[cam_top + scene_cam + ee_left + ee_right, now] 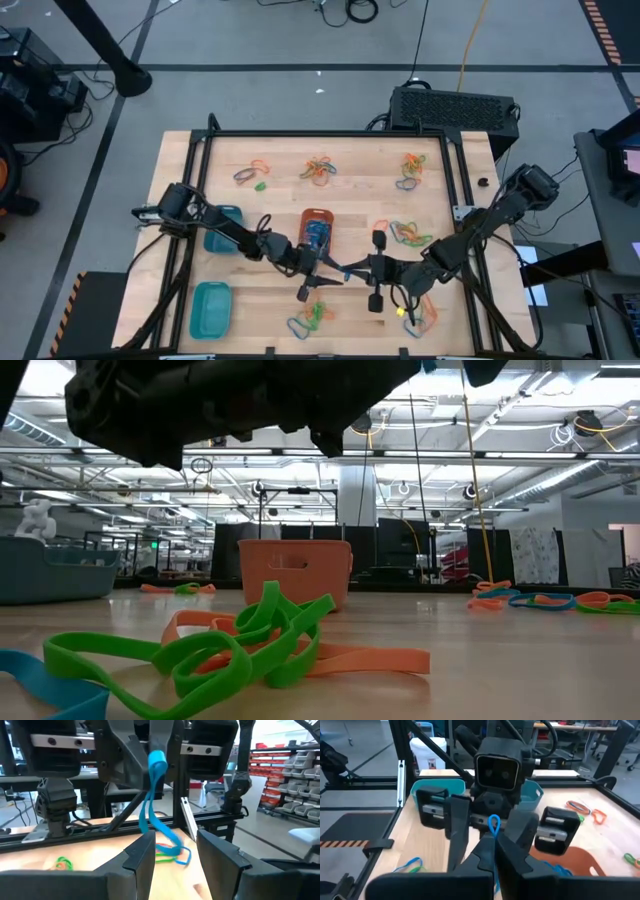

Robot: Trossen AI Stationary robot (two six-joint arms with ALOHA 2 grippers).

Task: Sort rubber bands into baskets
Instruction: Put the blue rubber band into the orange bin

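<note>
My right gripper (492,845) is shut on a blue rubber band (150,815) above the middle of the table, just near of the orange basket (316,228), which has blue bands in it. Facing it from the left, my left gripper (175,860) stands open, and the hanging band shows between its two fingers without plainly touching them. In the high view the two grippers, left (325,275) and right (352,270), meet tip to tip. The small blue-teal basket (225,228) stands at the left, and the teal rectangular basket (210,310) at the near left. My right gripper pinches the blue band near its upper end between its two fingertips. A small loop (493,825) sticks up past them. The fingers come about level from the table's right side. The rest of the band (159,832) hangs slack below; whether its lower end reaches the table I cannot tell.
Piles of rubber bands lie at the far side (318,170) (412,170) (250,175), at the right (408,235) and at the near edge (310,318) (415,312). Green and orange bands (230,645) fill the low view's foreground. A black frame (330,133) rims the table.
</note>
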